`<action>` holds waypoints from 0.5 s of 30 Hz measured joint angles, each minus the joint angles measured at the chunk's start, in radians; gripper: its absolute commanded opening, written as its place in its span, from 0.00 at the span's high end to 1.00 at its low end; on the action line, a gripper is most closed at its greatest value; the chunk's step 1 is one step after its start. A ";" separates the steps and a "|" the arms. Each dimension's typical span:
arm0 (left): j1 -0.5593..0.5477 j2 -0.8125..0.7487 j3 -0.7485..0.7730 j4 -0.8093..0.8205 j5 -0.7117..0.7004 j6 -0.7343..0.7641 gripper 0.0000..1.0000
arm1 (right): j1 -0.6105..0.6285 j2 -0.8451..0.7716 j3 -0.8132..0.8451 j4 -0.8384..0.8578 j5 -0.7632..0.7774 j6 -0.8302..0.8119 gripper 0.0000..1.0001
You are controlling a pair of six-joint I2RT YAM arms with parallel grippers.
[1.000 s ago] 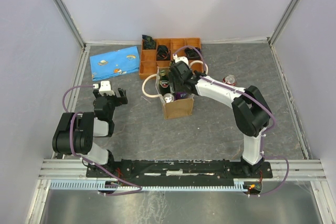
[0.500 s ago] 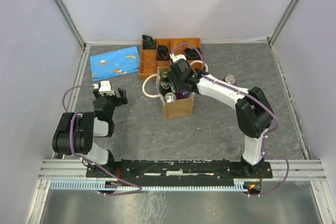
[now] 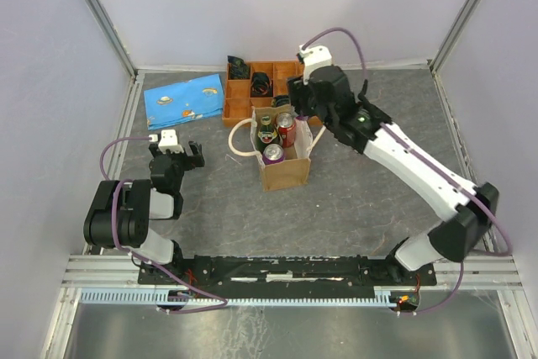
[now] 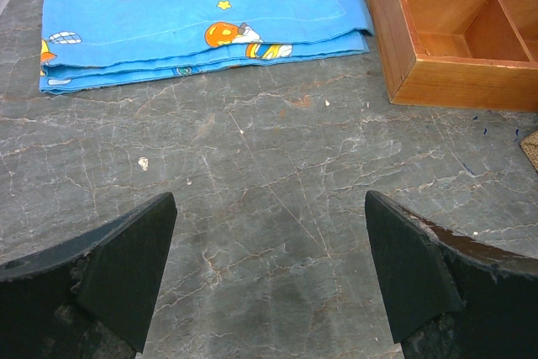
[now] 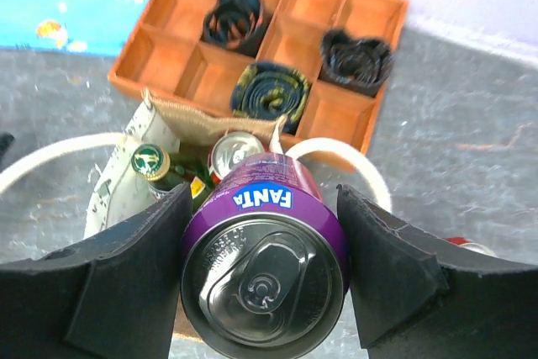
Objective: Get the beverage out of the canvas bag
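R claw [image 5: 264, 245] clamped on purple Fanta can [image 5: 265, 279], held up over far rim of bag [image 3: 284, 171], out of it. Bottle [image 3: 266, 126] + red can [image 3: 286, 129] in bag below. L claw [image 4: 269, 271] apart, low over table [image 4: 277, 149], nr blue pouch [image 4: 193, 6].
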 measured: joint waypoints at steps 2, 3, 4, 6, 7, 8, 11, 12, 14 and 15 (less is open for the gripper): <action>0.000 0.000 0.000 0.000 0.000 0.000 0.01 | 0.000 -0.062 -0.004 0.027 0.027 -0.023 1.00; 0.000 0.000 0.000 0.000 0.000 0.000 0.01 | 0.000 -0.092 -0.009 0.044 0.045 -0.036 1.00; 0.000 0.000 0.000 0.000 0.000 0.000 0.01 | 0.000 -0.127 -0.019 0.068 0.069 -0.052 1.00; 0.000 0.000 0.000 0.000 0.000 0.000 0.01 | -0.001 -0.182 -0.043 0.114 0.121 -0.084 1.00; 0.000 0.000 0.000 0.000 0.000 0.000 0.01 | -0.004 -0.204 -0.055 0.137 0.147 -0.098 1.00; 0.000 0.000 0.000 0.000 0.000 0.000 0.01 | -0.011 -0.227 -0.070 0.163 0.177 -0.115 1.00; 0.000 0.000 0.000 0.000 0.000 0.000 0.01 | -0.063 -0.257 -0.095 0.209 0.246 -0.139 1.00; 0.000 0.000 0.000 0.000 0.000 0.000 0.01 | -0.081 -0.257 -0.100 0.219 0.263 -0.142 1.00; 0.000 0.000 0.000 0.000 0.000 0.000 0.01 | -0.132 -0.256 -0.121 0.233 0.296 -0.142 1.00; 0.000 0.000 0.000 0.000 0.000 0.000 0.01 | -0.159 -0.254 -0.136 0.234 0.311 -0.140 1.00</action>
